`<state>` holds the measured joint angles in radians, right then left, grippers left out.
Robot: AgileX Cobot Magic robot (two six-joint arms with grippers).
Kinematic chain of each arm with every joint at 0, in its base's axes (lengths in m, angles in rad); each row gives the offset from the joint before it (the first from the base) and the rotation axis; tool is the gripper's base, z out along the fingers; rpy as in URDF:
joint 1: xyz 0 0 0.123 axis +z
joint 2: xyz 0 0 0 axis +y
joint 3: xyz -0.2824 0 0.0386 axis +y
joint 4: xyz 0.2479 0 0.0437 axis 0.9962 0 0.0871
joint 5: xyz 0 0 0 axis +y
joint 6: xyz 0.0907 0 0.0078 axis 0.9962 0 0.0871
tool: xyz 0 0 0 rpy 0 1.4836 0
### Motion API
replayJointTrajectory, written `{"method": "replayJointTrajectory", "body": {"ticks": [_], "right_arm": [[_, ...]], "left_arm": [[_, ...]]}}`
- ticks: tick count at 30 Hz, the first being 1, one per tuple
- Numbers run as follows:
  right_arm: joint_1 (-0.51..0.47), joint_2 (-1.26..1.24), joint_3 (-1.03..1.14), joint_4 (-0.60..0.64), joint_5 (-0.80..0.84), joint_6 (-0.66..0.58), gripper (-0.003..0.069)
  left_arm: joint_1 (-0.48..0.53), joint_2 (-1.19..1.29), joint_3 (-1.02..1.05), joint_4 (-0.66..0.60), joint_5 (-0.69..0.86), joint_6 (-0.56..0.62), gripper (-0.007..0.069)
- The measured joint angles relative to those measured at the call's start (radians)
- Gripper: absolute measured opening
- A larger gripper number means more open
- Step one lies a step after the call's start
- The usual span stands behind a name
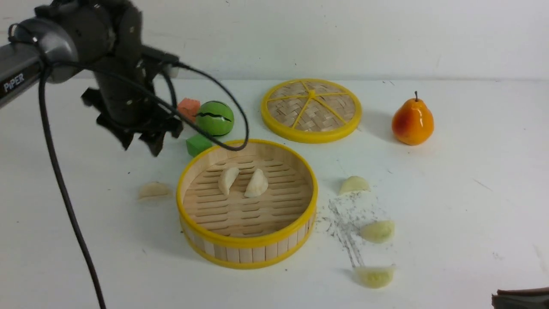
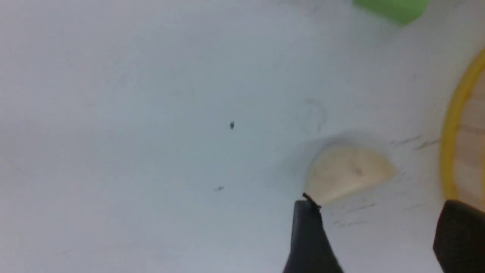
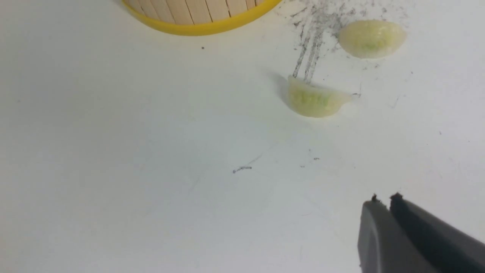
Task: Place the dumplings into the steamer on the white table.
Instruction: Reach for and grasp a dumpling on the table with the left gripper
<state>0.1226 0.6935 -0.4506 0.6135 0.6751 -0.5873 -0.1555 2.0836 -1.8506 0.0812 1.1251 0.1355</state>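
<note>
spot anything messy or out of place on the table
Only the white table itself: dark grey scuff streaks smear it just right of the steamer, between the loose dumplings. Nothing looks spilled or broken.

Two dumplings [image 1: 256, 183] lay in steamer [image 1: 248, 254]; one on bench [image 1: 472, 206] to its left, three to its right; lid [image 1: 311, 110] behind.

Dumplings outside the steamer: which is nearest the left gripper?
The cream dumpling left of the steamer, alone on that side; the other three lie right of it.
</note>
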Motion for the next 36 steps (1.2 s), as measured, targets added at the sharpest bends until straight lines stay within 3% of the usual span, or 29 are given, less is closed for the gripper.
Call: {"method": "replayJointTrajectory", "body": {"ticks": [4, 9, 17, 20, 24, 33, 36], "right_arm": [[0.0, 0.0, 0.0, 0.004, -0.006, 0.0, 0.0042], [0.0, 0.0, 0.0, 0.003, -0.011, 0.0, 0.0042], [0.0, 0.0, 0.0, 0.003, -0.011, 0.0, 0.0042], [0.0, 0.0, 0.0, 0.003, -0.011, 0.0, 0.0042], [0.0, 0.0, 0.0, 0.001, -0.016, 0.0, 0.0042], [0.0, 0.0, 0.0, -0.001, -0.019, -0.002, 0.0042], [0.0, 0.0, 0.0, -0.001, -0.02, -0.002, 0.0042]], "left_arm": [[0.057, 0.047, 0.017, -0.144, 0.006, 0.135, 0.0426], [0.04, 0.073, 0.017, -0.201, -0.037, 0.301, 0.0406], [0.038, 0.131, 0.017, -0.121, -0.079, 0.33, 0.0382], [0.038, 0.149, 0.016, -0.124, -0.05, 0.33, 0.0336], [0.038, 0.152, 0.012, -0.124, -0.048, 0.253, 0.0272], [0.038, 0.152, 0.009, -0.104, -0.048, -0.136, 0.0272], [0.038, 0.152, 0.009, -0.104, -0.048, -0.185, 0.0269]]}}
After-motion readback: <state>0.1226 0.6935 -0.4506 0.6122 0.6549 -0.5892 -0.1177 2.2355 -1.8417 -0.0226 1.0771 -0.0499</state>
